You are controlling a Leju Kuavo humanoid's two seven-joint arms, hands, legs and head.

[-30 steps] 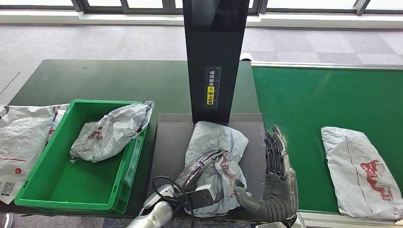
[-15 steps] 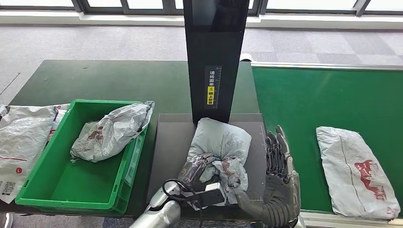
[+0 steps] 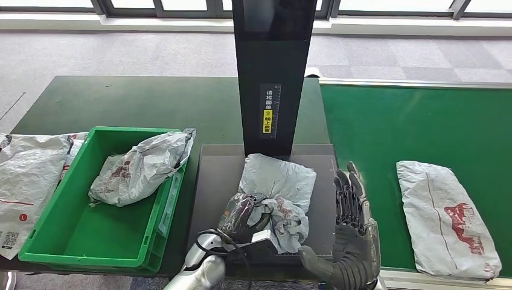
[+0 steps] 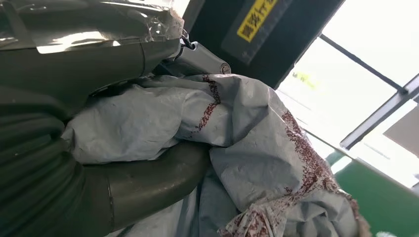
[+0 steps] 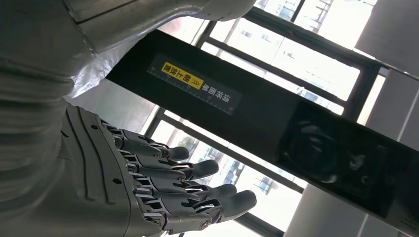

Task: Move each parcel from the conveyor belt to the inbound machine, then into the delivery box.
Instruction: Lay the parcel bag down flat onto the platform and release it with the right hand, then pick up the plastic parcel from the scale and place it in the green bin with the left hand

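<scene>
Left robot hand (image 3: 241, 212) now closed tighter on near end of grey parcel (image 3: 279, 187) on inbound machine plate (image 3: 212, 175); parcel bunched shorter, near edge drawn up off plate's front. Left arm pulled back toward robot. Loose parcel on conveyor belt (image 3: 422, 121), white parcel (image 3: 445, 216), carried leftward, nearer right robot hand (image 3: 353, 232).

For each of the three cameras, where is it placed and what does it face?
Head view: high on the body, looking down at the scanner platform; both hands show.
Left wrist view: behind the left hand, which grips the grey parcel.
Right wrist view: behind the right hand, facing the black column.
All three share the column.
</scene>
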